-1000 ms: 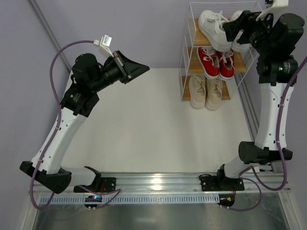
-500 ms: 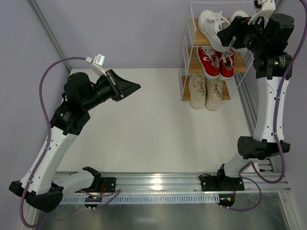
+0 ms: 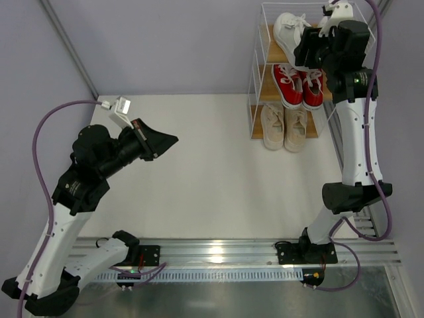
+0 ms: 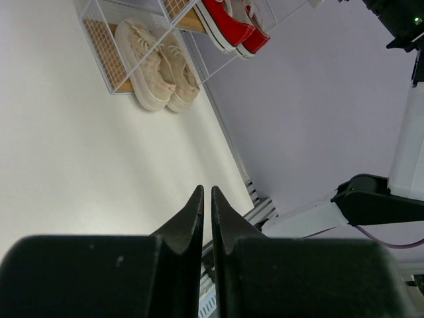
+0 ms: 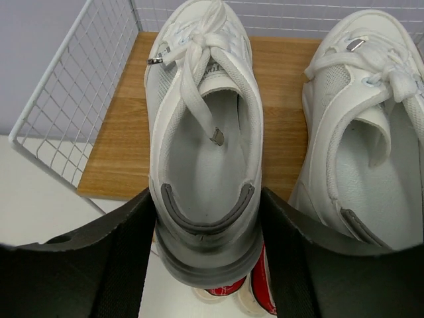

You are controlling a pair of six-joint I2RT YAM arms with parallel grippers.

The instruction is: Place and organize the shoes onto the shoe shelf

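Observation:
The shoe shelf [image 3: 255,73] stands at the back right, holding all three pairs of shoes. The white pair lies on the top board [image 5: 119,152]; the red pair [image 3: 298,85] sits on the middle tier and the beige pair [image 3: 283,126] at the bottom. My right gripper [image 5: 207,199] is at the top tier, its fingers [image 5: 126,245] pressed on both sides of the heel of the left white shoe [image 5: 205,132]. Its partner [image 5: 371,152] lies just to the right. My left gripper [image 3: 173,139] hangs shut and empty over the left of the table, far from the shelf.
White wire mesh [image 5: 73,99] walls the shelf's left side close to my right fingers. In the left wrist view the beige pair [image 4: 159,69] and red pair [image 4: 232,23] show at the top. A metal rail [image 3: 218,252] runs along the near edge.
My right gripper has moved left along the top tier, from the right white shoe to the left one's heel, and narrowed onto it. The left arm has drawn back and lower, still shut.

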